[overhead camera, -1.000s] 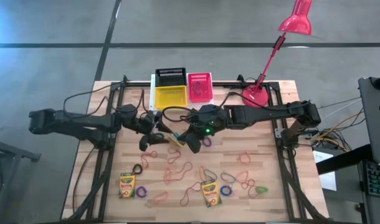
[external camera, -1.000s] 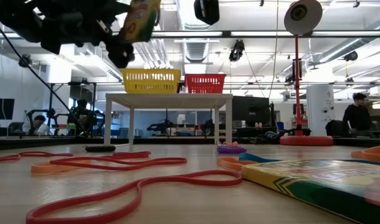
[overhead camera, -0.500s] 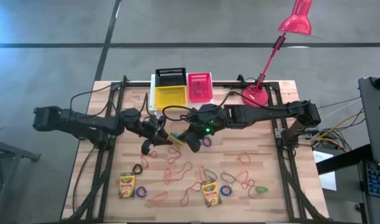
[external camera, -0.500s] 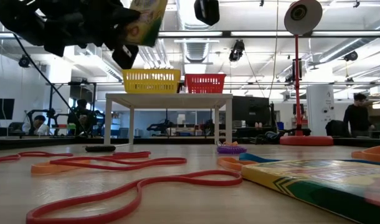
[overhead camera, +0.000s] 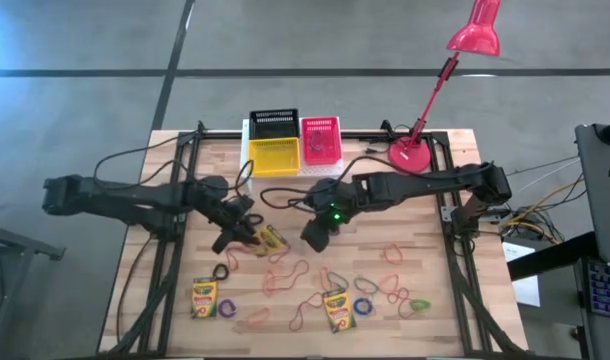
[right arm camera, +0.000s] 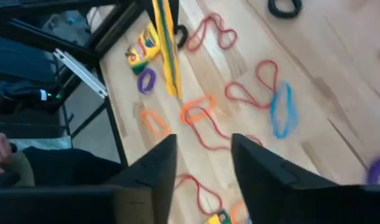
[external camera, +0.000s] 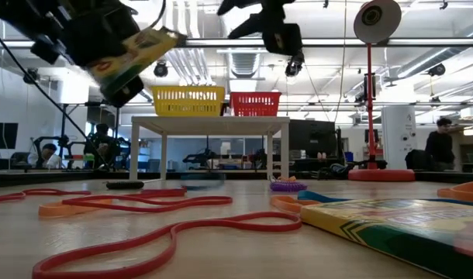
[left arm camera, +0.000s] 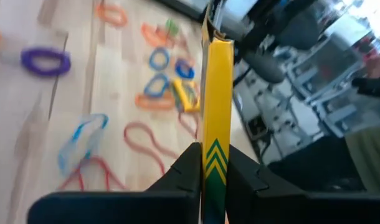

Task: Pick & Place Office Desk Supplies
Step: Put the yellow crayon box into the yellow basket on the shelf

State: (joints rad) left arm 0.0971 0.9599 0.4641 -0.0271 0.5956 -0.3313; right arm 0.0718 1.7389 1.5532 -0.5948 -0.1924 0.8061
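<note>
Crayon box edge-on between left tool fingers, wrist view.

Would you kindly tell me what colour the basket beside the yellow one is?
Red basket, right of the yellow basket; the high view shows it best.

Pale planked wood table, seemingly matt; glossy printed card crayon box.
</note>
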